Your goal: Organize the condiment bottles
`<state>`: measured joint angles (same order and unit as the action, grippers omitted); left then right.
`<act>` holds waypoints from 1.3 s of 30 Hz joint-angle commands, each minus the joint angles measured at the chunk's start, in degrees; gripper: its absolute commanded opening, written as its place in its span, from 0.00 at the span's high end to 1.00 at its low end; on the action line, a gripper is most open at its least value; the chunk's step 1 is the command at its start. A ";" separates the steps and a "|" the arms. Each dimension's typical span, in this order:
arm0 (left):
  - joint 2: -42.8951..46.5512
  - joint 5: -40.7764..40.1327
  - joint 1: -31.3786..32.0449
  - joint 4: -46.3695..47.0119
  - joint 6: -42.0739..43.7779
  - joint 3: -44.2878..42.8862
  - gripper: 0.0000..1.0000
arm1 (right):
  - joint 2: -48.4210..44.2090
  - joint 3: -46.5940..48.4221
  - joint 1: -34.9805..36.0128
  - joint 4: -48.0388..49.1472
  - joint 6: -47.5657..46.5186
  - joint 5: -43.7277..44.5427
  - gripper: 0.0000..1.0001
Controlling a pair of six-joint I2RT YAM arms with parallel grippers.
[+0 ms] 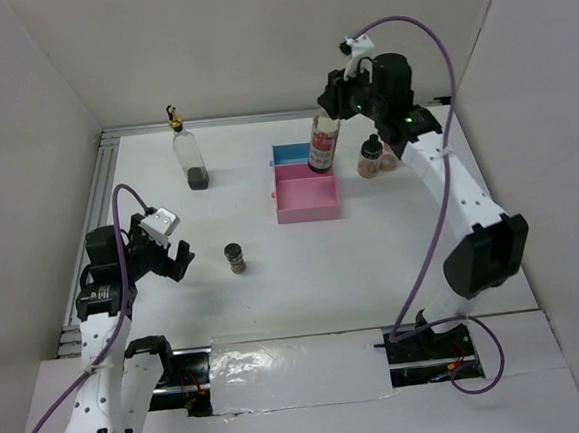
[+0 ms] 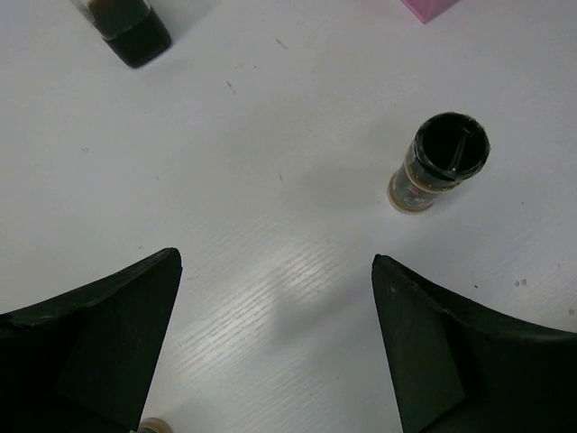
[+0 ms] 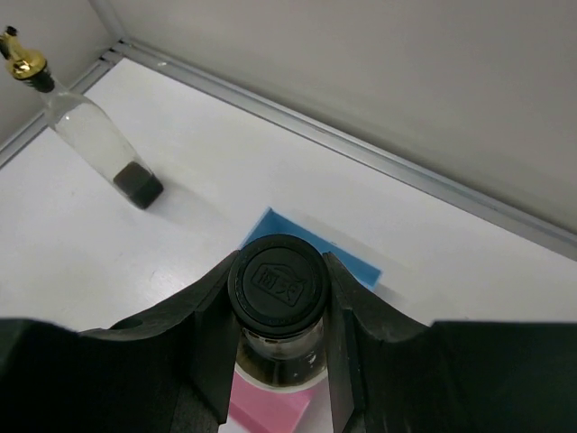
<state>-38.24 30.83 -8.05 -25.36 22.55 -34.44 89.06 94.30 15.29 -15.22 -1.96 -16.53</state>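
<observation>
Counter (image 1: 227,312) carries a pink tray (image 1: 307,203); at its far edge the right tool (image 1: 329,111) pinches the black-capped bottle (image 1: 322,149) by its neck. Left of the tray stand the pourer bottle (image 1: 190,154) and a small spice jar (image 1: 235,258), with the left tool (image 1: 177,253) spread wide farther left

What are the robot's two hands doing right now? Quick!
Left gripper: open, holding nothing.
Right gripper: closed on the black-capped bottle with the red label.
</observation>
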 commanded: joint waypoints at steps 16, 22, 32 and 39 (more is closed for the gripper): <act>-10.45 3.19 0.14 0.14 -2.51 -9.51 0.01 | 18.25 15.47 1.76 18.30 -0.50 4.41 1.00; -11.59 2.92 0.14 0.76 -2.15 -9.69 0.01 | 21.33 14.86 1.24 19.35 0.11 3.70 1.00; -13.79 5.29 0.06 2.25 -3.03 -11.00 0.01 | 23.36 10.99 1.32 19.97 -3.57 4.49 1.00; -18.53 5.03 0.23 7.69 -7.41 -15.13 0.01 | 22.65 4.93 2.81 21.47 -2.97 8.09 1.00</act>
<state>-55.18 34.48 -8.05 -23.03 19.05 -45.91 114.78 99.90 17.23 -1.10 -5.13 -10.07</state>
